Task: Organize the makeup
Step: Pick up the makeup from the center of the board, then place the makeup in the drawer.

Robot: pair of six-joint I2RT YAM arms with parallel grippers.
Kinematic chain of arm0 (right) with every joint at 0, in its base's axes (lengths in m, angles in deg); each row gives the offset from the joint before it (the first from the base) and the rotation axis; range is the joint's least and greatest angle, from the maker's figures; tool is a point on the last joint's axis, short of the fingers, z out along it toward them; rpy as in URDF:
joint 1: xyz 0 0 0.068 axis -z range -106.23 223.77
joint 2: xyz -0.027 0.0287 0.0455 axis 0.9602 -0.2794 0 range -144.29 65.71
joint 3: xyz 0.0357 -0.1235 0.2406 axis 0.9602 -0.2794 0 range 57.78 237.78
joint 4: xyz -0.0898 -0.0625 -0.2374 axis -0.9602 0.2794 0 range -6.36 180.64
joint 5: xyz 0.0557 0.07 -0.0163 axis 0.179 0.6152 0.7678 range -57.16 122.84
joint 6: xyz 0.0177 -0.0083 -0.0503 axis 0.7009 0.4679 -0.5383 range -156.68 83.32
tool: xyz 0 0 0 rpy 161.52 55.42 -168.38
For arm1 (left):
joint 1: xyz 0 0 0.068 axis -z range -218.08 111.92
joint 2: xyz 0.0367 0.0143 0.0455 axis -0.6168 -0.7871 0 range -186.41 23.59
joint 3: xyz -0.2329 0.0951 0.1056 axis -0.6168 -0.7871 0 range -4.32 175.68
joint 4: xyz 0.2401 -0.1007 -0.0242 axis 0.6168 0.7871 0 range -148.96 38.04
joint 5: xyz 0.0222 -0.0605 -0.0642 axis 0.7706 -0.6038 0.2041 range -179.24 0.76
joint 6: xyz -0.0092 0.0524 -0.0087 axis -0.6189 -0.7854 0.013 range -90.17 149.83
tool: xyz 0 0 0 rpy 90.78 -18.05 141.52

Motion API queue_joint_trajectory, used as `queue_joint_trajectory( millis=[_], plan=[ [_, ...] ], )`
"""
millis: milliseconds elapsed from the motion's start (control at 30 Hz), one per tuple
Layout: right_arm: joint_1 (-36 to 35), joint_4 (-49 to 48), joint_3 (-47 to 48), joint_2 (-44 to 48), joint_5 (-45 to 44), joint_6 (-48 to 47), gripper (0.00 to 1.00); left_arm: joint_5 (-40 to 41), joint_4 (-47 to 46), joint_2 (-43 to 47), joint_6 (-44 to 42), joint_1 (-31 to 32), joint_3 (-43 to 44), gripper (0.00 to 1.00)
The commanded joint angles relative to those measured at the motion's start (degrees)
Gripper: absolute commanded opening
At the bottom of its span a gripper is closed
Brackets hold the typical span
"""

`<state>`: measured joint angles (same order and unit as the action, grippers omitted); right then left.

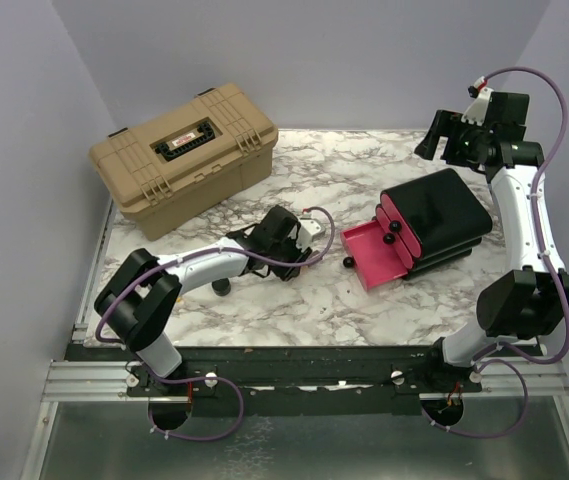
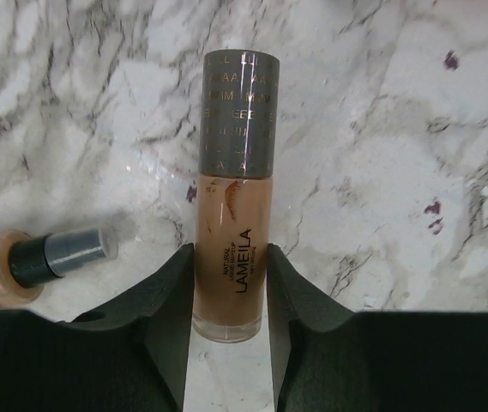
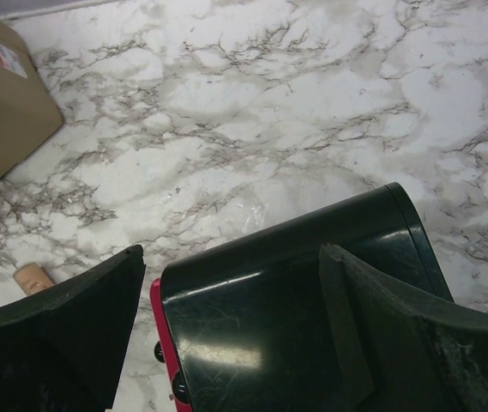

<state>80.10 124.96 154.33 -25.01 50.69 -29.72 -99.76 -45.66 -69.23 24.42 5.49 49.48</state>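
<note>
Foundation bottle [image 2: 233,206]: held in the left gripper, just off the marble table [image 2: 381,129], centre of the left wrist view, grey cap [image 2: 239,112] toward the top of the frame.
Left hand [image 2: 231,257]: part open, both pads against the bottle's lower sides, no gap showing.
Handling: likely glass, so stiff, smooth, weighty and breakable. It is round and may roll, so a grip nearer mid-body would balance better.
Right hand [image 3: 231,249]: spread wide, empty, above the black drawer box [image 3: 295,292].
Second bottle [image 2: 21,266]: lower left, near.

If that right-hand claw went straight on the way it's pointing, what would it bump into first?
Probably the bare marble table top: it fills the space ahead, past the black drawer box between the open jaws of the right gripper. How far off it is remains unclear.
</note>
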Motion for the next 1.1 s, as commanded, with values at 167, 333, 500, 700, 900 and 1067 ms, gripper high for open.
queue_joint_trajectory(
  millis=[167,333,500,700,900,1067],
  plan=[
    [0.1,-1.7,-1.1,0.4,-2.9,-1.0,0.89,-9.7,-1.0,-2.7,3.2,0.9,13.8,0.16],
    [0.1,-1.8,-1.0,0.1,-2.8,-1.0,0.89,-12.4,-1.6,-10.1,14.3,3.1,22.0,0.10],
    [0.1,-2.0,-1.6,0.3,-2.7,-0.8,0.89,-11.1,-2.4,-16.5,23.6,5.6,28.6,0.10],
    [0.0,-2.5,-2.5,1.2,-3.4,-1.0,0.89,-8.7,-5.1,-21.4,29.1,7.4,32.0,0.13],
    [0.0,-2.5,-2.9,1.6,-3.2,-0.9,0.89,-9.7,-4.9,-24.0,29.7,8.3,35.6,0.21],
    [0.1,-2.6,-3.4,1.8,-3.3,-0.7,0.89,-8.6,-3.9,-25.5,32.5,8.5,38.2,0.31]
  ],
)
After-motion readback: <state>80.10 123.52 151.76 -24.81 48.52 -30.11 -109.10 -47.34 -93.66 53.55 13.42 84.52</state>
